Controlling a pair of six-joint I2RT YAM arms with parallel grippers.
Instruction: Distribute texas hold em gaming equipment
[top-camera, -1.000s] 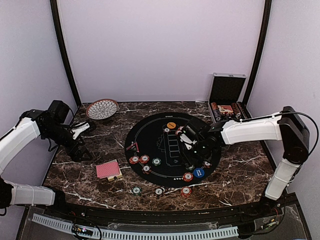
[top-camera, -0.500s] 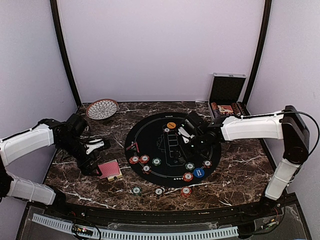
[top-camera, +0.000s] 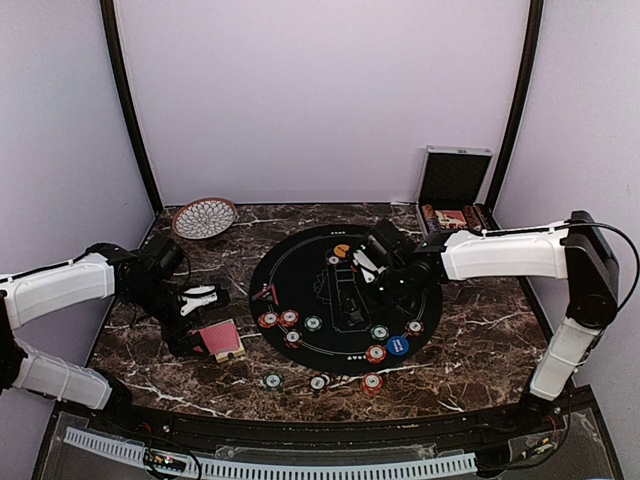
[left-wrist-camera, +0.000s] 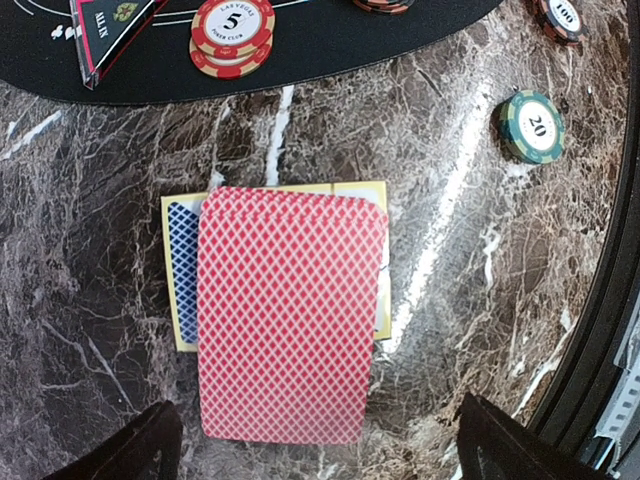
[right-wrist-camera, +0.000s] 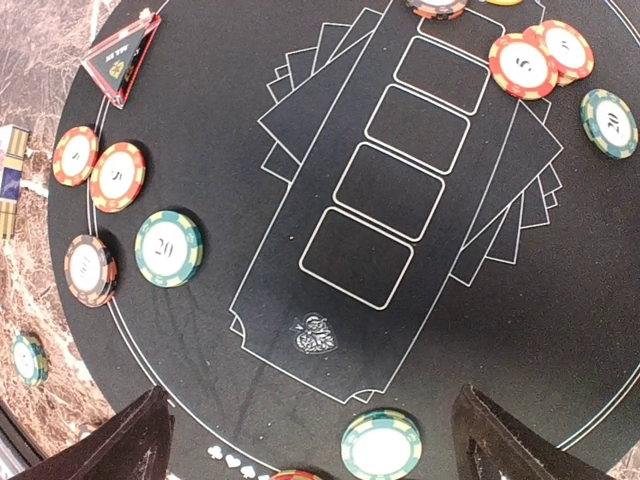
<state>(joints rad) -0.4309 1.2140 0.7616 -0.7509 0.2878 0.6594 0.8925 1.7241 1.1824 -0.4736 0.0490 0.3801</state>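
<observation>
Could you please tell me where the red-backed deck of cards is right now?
In the top view the deck lies on the marble table, left of the round black mat; the left wrist view shows a green chip to its upper right.

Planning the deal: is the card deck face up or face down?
Face down: the deck shows a red lattice back on top in the left wrist view.

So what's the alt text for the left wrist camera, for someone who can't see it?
A stack of red-backed cards lies on a yellow-edged card or box on the marble table, framed by the open left gripper. Beyond it, red 5 chips sit on a black mat and a green 20 chip on the marble.
</observation>
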